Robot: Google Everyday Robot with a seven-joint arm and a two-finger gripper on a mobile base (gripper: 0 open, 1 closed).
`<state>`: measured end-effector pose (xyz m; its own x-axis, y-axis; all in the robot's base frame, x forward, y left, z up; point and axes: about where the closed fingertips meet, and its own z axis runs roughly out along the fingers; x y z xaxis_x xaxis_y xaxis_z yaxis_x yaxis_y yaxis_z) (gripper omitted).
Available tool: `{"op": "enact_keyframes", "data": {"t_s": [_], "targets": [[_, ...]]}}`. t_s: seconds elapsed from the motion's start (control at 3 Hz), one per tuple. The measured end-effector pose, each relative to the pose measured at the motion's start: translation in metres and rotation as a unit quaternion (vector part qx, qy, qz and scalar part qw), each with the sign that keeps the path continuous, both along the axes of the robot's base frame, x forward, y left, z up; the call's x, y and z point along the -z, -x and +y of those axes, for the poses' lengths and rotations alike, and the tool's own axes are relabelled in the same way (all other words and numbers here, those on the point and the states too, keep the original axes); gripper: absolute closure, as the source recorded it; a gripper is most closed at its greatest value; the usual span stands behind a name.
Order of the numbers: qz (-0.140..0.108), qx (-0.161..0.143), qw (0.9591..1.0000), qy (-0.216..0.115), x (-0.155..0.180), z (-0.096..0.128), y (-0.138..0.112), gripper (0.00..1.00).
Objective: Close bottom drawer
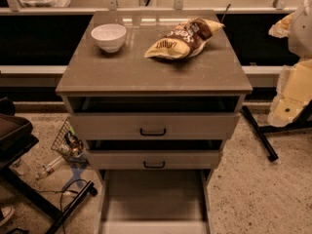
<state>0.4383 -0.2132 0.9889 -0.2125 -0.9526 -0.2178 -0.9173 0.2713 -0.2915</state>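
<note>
The bottom drawer (153, 201) is pulled far out of the grey-beige cabinet (146, 74) toward me. Its long plain tray is empty and its front runs along the frame's bottom edge; its handle is out of view. Above it, the middle drawer (154, 160) and the top drawer (154, 126), each with a black handle, stand slightly out. My gripper (282, 111) is at the pale end of my arm at the right edge of the frame, well to the right of the cabinet and above the floor, touching nothing.
A white bowl (108, 36) and a yellow-brown chip bag (183, 39) lie on the cabinet top. A wire basket (68, 143) and a bottle (48, 168) lie on the floor at left, by a black stand (29, 189). A black bar (261, 135) lies on the floor at right.
</note>
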Motion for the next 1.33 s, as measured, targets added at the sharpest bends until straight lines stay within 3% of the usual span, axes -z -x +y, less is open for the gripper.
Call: {"op": "enact_keyframes", "data": {"t_s": [0.67,1.0,1.33], "targets": [[-0.003,0.004,0.9999,-0.016,0.014,-0.001,-0.001,0.00],[-0.007,0.006,0.9979,-0.064,0.066,-0.003,0.005,0.00],[-0.006,0.000,0.9916,-0.129,0.138,-0.008,0.027,0.00]]}}
